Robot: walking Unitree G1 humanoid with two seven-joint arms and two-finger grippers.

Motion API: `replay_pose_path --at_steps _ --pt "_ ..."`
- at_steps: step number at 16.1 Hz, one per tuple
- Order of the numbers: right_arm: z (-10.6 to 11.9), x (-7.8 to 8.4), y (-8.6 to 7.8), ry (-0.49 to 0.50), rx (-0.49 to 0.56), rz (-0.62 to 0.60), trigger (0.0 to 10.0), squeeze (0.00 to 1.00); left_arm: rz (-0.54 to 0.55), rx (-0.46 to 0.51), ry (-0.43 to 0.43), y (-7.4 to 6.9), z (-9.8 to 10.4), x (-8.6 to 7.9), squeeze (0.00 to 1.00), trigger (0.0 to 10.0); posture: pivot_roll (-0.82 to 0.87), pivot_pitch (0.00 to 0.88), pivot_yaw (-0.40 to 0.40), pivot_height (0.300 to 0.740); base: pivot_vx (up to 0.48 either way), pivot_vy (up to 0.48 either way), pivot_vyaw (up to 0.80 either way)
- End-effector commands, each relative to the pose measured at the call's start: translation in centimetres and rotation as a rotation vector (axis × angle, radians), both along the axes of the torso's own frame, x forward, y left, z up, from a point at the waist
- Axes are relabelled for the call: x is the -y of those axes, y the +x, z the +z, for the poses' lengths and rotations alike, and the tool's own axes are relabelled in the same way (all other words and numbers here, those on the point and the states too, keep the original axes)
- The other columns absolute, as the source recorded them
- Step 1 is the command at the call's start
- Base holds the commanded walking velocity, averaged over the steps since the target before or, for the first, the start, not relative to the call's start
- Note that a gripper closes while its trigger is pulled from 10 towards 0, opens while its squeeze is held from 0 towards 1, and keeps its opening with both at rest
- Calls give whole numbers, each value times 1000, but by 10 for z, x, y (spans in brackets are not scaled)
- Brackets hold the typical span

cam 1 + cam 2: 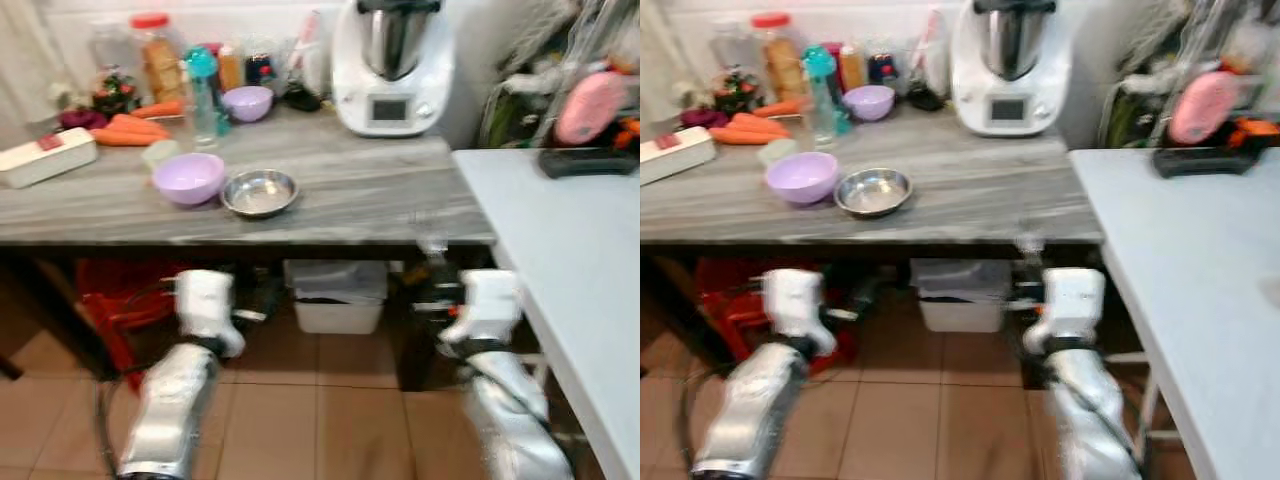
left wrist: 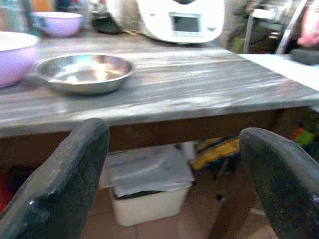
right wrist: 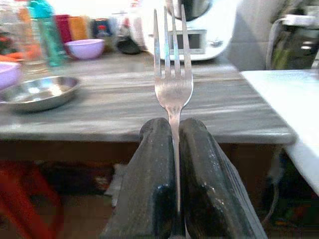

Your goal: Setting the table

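The fork [image 3: 172, 84] is of shiny silver metal, with four thin tines pointing up, standing upright in the centre of the right wrist view. The right gripper [image 3: 175, 149] pinches its handle between two pressed-together black fingers, in front of the table edge. The left gripper [image 2: 169, 164] has its fingers spread wide, holding nothing. On the grey wooden table [image 1: 380, 190], at the upper left of the head views, are two lilac bowls [image 1: 188, 177] and one steel bowl [image 1: 260, 192].
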State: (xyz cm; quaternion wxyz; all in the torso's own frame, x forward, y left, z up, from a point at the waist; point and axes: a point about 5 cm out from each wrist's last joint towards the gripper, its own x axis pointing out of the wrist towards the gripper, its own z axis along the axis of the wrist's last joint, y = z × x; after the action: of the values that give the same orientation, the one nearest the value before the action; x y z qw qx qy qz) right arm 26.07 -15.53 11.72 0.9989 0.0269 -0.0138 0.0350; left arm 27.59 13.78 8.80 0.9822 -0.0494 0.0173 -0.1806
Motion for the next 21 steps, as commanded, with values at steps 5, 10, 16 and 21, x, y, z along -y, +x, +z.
replay_pose_path --at_steps 5,10,16,21 --pt "4 -10 5 13 19 33 10000 0 39 3 19 1 2 -14 0 10000 9 0 18 740 347 0 0" --pt "4 -9 4 22 19 25 10000 0 34 1 16 1 2 -12 0 10000 10 0 17 740 346 0 0" --pt "3 -9 3 23 18 23 10000 0 28 1 19 3 3 -11 0 10000 3 0 26 740 346 0 0" --pt "3 -10 4 22 21 28 10000 0 32 0 17 2 2 -11 0 10000 4 0 23 740 451 0 0"
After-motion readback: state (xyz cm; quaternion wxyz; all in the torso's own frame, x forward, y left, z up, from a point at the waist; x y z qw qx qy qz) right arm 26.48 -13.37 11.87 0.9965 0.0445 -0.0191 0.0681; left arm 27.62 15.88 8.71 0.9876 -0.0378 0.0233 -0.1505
